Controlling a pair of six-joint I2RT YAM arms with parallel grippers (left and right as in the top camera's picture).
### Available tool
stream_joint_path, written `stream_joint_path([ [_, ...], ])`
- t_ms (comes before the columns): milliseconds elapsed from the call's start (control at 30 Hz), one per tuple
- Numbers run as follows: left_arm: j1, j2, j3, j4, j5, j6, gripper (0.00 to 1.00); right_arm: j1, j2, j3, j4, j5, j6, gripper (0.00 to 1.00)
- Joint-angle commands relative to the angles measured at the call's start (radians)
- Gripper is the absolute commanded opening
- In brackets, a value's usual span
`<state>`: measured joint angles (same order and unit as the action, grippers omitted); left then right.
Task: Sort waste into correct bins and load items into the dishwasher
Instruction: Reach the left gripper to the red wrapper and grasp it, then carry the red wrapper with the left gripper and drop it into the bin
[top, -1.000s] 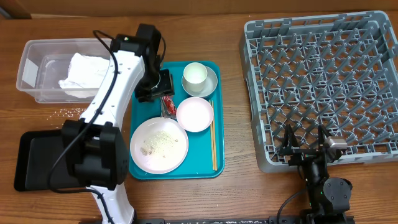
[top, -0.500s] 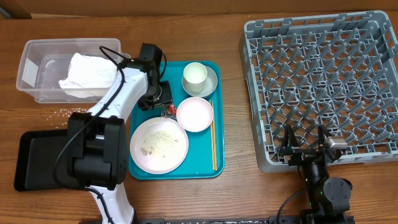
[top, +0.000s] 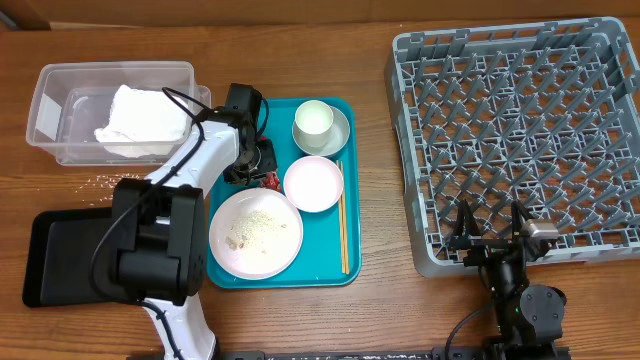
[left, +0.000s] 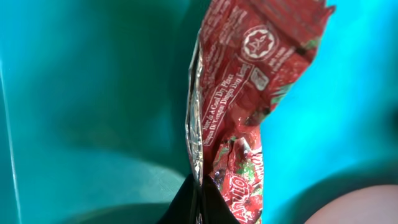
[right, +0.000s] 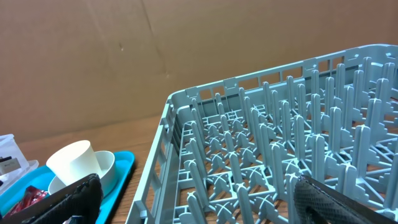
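Note:
My left gripper is down on the teal tray and shut on the lower edge of the red wrapper, which shows as a red scrap beside it from overhead. The black fingertips pinch its foil seam. The white napkin lies in the clear tub. Rice scraps cover the pink plate. The cream cup stands in the grey-green bowl, above the pink bowl. My right gripper stands open at the front edge of the grey rack.
The teal tray holds the dishes and a pair of chopsticks. A black tray sits at the front left. Loose rice grains lie on the wood below the tub.
My left gripper came down towards the tray and its jaws closed on the red wrapper. The right arm has not moved.

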<state>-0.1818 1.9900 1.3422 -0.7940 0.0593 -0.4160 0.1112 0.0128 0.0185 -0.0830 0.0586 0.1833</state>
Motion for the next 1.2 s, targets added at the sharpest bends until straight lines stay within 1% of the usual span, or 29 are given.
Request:
stream_joint_path([
  [0,-0.001,-0.003,0.066,-0.046,0.022,0.000,0.04,-0.002,-0.010,-0.010,0.003,0.000,-0.002,1.00],
  [100,0.000,-0.017,0.195,-0.132,0.011,0.001,0.04,-0.002,-0.010,-0.010,0.003,0.000,-0.002,1.00],
  [200,0.008,-0.028,0.359,-0.233,-0.040,-0.002,0.04,-0.002,-0.010,-0.010,0.003,0.000,-0.002,1.00],
  [267,0.031,-0.034,0.515,-0.317,-0.094,-0.035,0.04,-0.002,-0.010,-0.010,0.003,0.000,-0.002,1.00],
  [333,0.060,-0.037,0.601,-0.349,-0.112,-0.039,0.04,-0.002,-0.010,-0.010,0.003,0.000,-0.002,1.00],
  [433,0.123,-0.038,0.700,-0.376,-0.142,-0.083,0.04,-0.002,-0.010,-0.010,0.003,0.000,-0.002,1.00],
  [533,0.205,-0.038,0.738,-0.375,-0.157,-0.152,0.04,-0.002,-0.010,-0.010,0.003,0.000,-0.002,1.00],
  [600,0.273,-0.035,0.735,-0.372,-0.173,-0.227,0.04,-0.002,-0.010,-0.010,0.003,0.000,-0.002,1.00],
  [767,0.417,-0.015,0.699,-0.344,-0.193,-0.368,0.04,-0.002,-0.010,-0.010,0.003,0.000,-0.002,1.00],
  [833,0.458,-0.008,0.670,-0.311,-0.193,-0.383,0.05,-0.002,-0.010,-0.010,0.003,0.000,-0.002,1.00],
  [867,0.473,-0.005,0.658,-0.297,-0.189,-0.385,0.07,-0.002,-0.010,-0.010,0.003,0.000,-0.002,1.00],
  [900,0.487,-0.002,0.644,-0.283,-0.188,-0.385,0.11,-0.002,-0.010,-0.010,0.003,0.000,-0.002,1.00],
  [933,0.500,0.000,0.628,-0.273,-0.187,-0.385,0.31,-0.002,-0.010,-0.010,0.003,0.000,-0.002,1.00],
  [967,0.507,0.000,0.618,-0.267,-0.183,-0.385,0.56,-0.002,-0.010,-0.010,0.003,0.000,-0.002,1.00],
  [1000,0.513,0.000,0.611,-0.267,-0.182,-0.385,0.76,-0.002,-0.010,-0.010,0.003,0.000,-0.002,1.00],
  [1033,0.519,0.000,0.609,-0.268,-0.181,-0.384,0.90,-0.002,-0.010,-0.010,0.003,0.000,-0.002,1.00],
  [1067,0.523,0.000,0.609,-0.268,-0.182,-0.383,0.92,-0.002,-0.010,-0.010,0.003,0.000,-0.002,1.00],
  [1167,0.538,-0.010,0.618,-0.272,-0.180,-0.354,0.92,-0.002,-0.010,-0.010,0.003,0.000,-0.002,1.00],
])
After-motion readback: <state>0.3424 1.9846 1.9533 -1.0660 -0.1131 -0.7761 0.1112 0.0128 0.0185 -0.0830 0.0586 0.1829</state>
